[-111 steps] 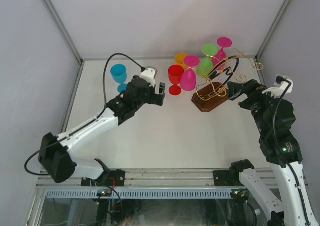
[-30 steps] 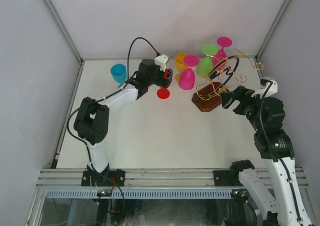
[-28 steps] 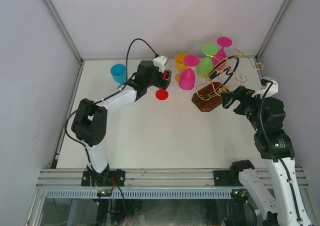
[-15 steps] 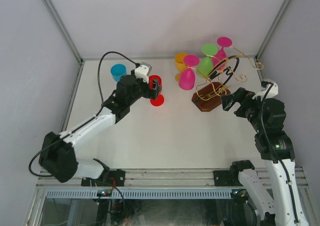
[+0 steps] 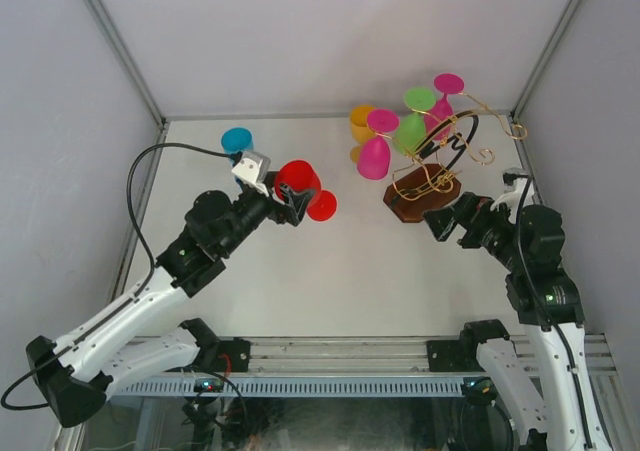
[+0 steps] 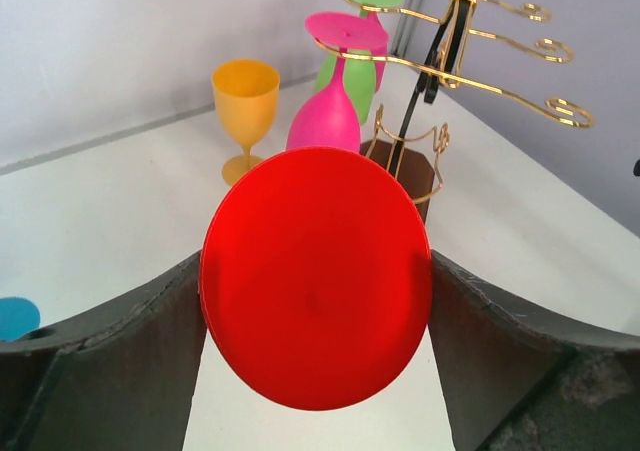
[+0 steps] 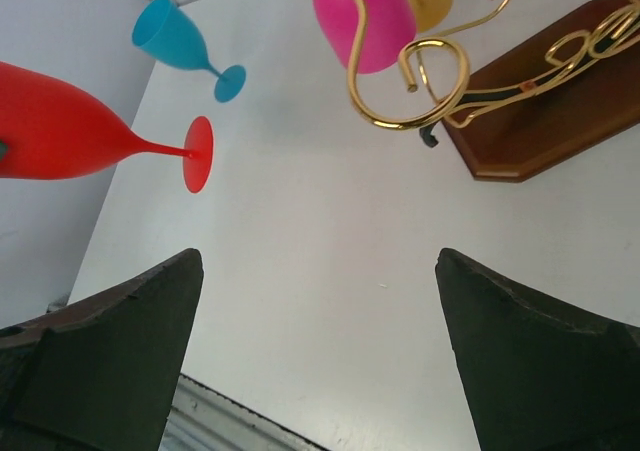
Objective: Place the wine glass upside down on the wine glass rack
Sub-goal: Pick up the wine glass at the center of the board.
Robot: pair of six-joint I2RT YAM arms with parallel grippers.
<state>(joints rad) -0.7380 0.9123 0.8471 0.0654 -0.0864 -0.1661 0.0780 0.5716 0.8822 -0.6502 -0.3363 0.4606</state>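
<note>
The red wine glass (image 5: 299,182) is off the table and lies sideways in my left gripper (image 5: 291,199), which is shut on its bowl. Its open mouth (image 6: 315,276) faces the left wrist camera between the two fingers and its foot points toward the wine glass rack (image 5: 455,121). The rack is gold wire on a dark brown base (image 5: 420,203), at the back right. From the right wrist, the red glass (image 7: 70,136) shows at the left and a rack scroll (image 7: 430,81) at the top. My right gripper (image 5: 441,221) stands open and empty beside the rack base.
Two pink glasses (image 5: 377,155) (image 5: 445,96) and a green one (image 5: 411,131) hang upside down on the rack. An orange glass (image 5: 361,123) stands behind them and a blue glass (image 5: 237,141) stands at the back left. Walls enclose the table on three sides.
My left arm has drawn back from the far side, carrying the red glass up and toward the near left, tipped sideways. My right gripper has opened wider and shifted slightly left.
</note>
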